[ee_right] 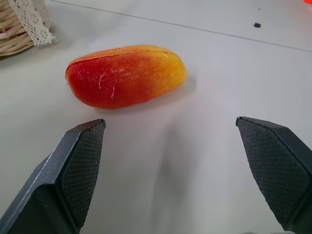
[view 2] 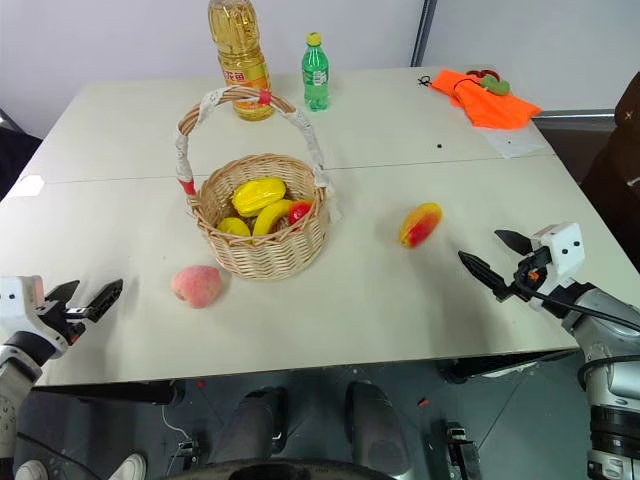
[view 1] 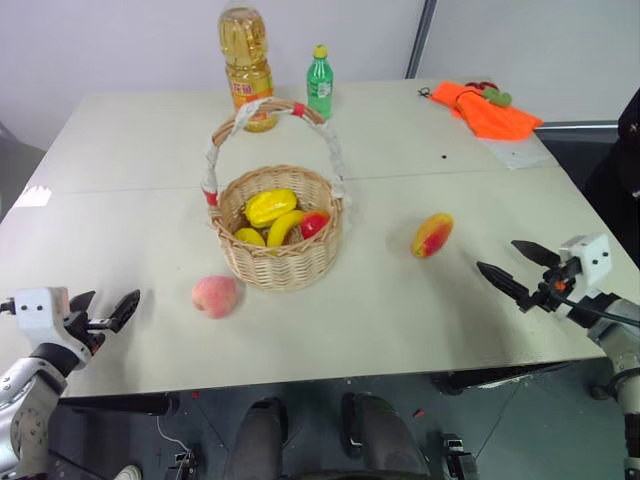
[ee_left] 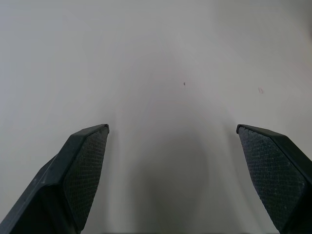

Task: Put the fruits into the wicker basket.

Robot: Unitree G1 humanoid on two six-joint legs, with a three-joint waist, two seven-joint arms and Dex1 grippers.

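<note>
- Round tan wicker basket (view 1: pixel 283 250): mid-desk (view 1: pixel 130 160).
- Fuzzy pink-orange peach (view 1: pixel 215 296): beside basket, front-left.
- Oval red-yellow mango (view 1: pixel 432 235): right of basket.
- Left claw (view 1: pixel 103 310), right claw (view 1: pixel 512 270): fingers apart, empty.

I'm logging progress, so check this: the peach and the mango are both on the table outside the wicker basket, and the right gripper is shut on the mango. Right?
Not quite. The right gripper is open and empty; the right wrist view shows the mango lying untouched ahead of it. The peach and mango are outside the wicker basket.
</note>
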